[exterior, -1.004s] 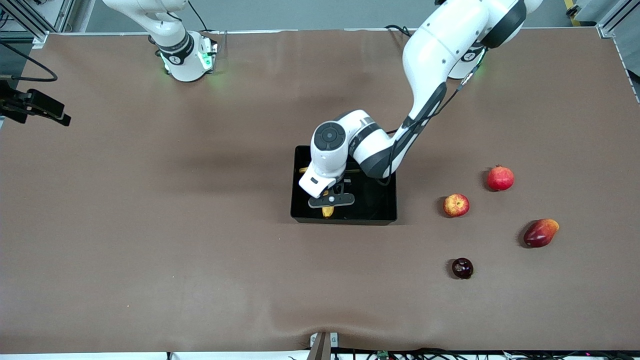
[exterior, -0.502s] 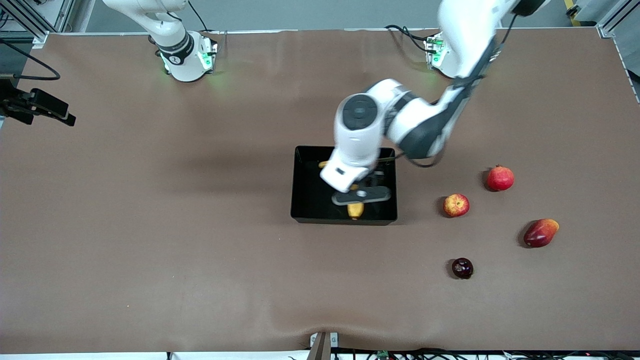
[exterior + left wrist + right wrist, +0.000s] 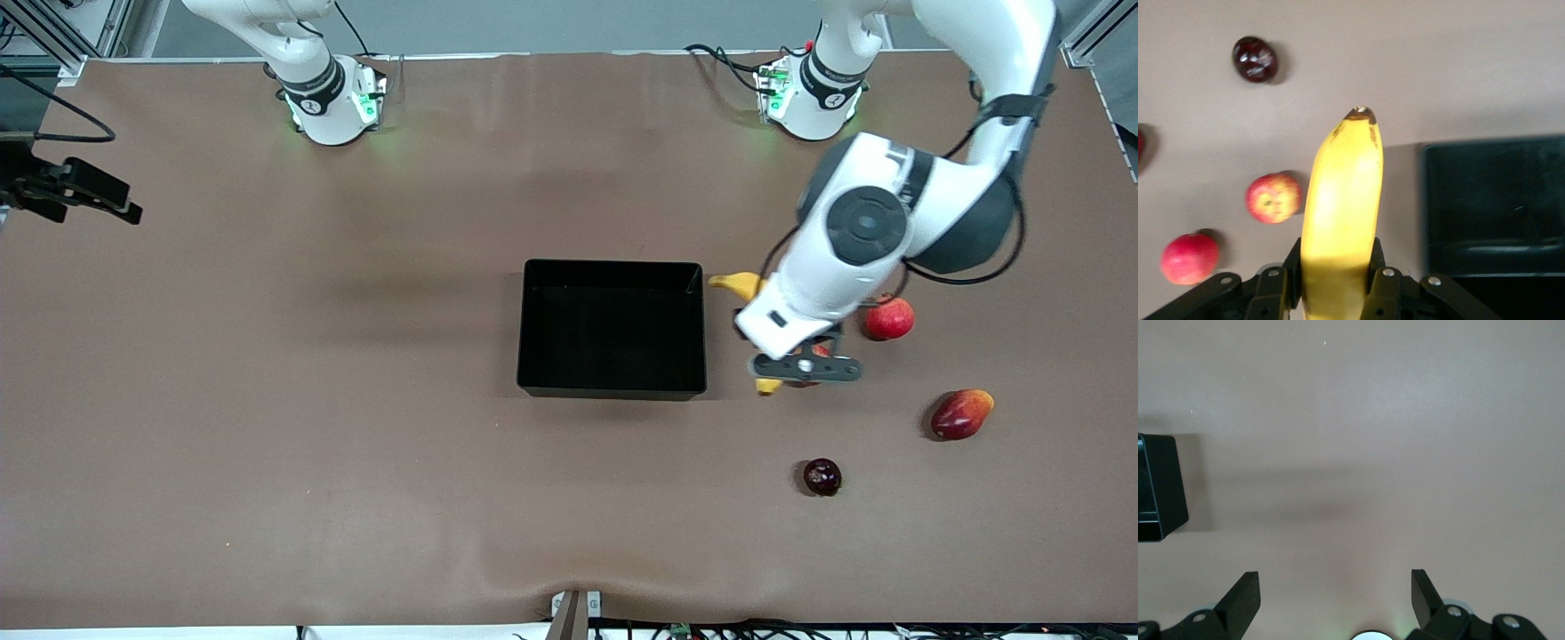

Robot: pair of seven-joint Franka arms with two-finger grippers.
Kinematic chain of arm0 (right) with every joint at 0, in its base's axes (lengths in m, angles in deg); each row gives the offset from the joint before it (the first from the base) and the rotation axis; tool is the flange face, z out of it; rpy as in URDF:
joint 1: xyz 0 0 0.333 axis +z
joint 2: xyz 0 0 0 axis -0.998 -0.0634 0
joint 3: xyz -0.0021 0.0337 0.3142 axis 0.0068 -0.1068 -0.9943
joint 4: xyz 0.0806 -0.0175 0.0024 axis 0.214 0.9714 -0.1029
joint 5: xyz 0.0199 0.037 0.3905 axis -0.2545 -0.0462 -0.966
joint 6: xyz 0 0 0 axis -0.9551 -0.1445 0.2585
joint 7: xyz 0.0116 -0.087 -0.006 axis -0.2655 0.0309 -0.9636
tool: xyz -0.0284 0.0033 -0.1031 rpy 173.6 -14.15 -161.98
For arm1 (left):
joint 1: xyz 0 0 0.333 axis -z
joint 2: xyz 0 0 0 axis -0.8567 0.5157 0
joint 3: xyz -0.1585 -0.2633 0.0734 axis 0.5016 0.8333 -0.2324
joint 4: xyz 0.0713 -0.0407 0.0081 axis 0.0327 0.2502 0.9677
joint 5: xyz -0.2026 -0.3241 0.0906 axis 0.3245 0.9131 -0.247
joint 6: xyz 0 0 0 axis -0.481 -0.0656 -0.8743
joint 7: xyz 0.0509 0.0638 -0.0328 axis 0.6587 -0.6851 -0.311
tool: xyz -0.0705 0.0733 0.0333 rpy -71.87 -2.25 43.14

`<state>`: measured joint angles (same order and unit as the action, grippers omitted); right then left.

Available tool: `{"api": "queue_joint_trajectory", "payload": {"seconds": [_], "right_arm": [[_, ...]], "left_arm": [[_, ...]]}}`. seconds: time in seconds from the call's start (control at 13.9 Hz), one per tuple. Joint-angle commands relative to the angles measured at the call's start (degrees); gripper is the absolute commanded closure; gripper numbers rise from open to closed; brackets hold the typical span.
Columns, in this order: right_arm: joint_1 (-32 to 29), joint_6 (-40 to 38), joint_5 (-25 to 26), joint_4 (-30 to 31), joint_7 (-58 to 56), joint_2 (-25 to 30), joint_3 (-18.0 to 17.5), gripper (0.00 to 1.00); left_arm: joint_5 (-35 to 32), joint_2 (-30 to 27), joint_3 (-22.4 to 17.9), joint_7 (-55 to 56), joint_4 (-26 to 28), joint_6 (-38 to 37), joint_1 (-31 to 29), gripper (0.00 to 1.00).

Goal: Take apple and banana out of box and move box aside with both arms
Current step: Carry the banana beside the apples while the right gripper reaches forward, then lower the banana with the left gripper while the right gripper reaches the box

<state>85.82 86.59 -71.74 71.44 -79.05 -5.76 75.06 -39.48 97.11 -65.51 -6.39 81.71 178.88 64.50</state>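
The brown surface (image 3: 267, 400) carries the black box (image 3: 612, 387) at the frame's middle. Right of it, the left hand (image 3: 797, 364) is clamped on the banana (image 3: 738, 284), up over the apple (image 3: 1273, 197). The right hand (image 3: 1335, 587), fingers apart, waits at the frame's left edge.

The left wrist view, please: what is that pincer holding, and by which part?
The left pincer is shut on the long curved yellow banana, around its middle; both ends stick out.

Box (image 3: 611, 327) lies beside apple (image 3: 1273, 197), toward the right arm's end.
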Motion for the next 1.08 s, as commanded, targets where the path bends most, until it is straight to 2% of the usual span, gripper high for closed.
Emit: {"api": "queue_joint_trajectory", "payload": {"seconds": [0.0,0.22,0.5,0.72,1.0], "right_arm": [[3.43,2.93,-1.56,-0.45,0.49,-2.83,-0.06,0.00],[9.93,9.16,-2.00,-0.45,0.49,-8.80,-0.06,0.00],[15.91,14.46,-2.00,-0.54,0.58,-15.31,-0.06,0.00],[19.34,18.57,-2.00,-0.62,1.36,-20.67,-0.06,0.00],[26.45,28.95,-2.00,-0.62,12.32,-27.35,0.03,0.00]], "left_arm": [[0.88,-2.35,0.56,-9.18,6.05,0.62,-6.49,1.00],[0.26,-2.00,0.56,-21.49,10.79,5.43,-16.68,1.00],[0.26,-0.42,0.47,-34.59,16.69,17.30,-23.30,1.00],[0.17,3.09,0.47,-40.93,16.79,21.87,-26.11,1.00],[0.09,7.84,0.47,-43.76,13.55,25.31,-27.88,1.00]]}}
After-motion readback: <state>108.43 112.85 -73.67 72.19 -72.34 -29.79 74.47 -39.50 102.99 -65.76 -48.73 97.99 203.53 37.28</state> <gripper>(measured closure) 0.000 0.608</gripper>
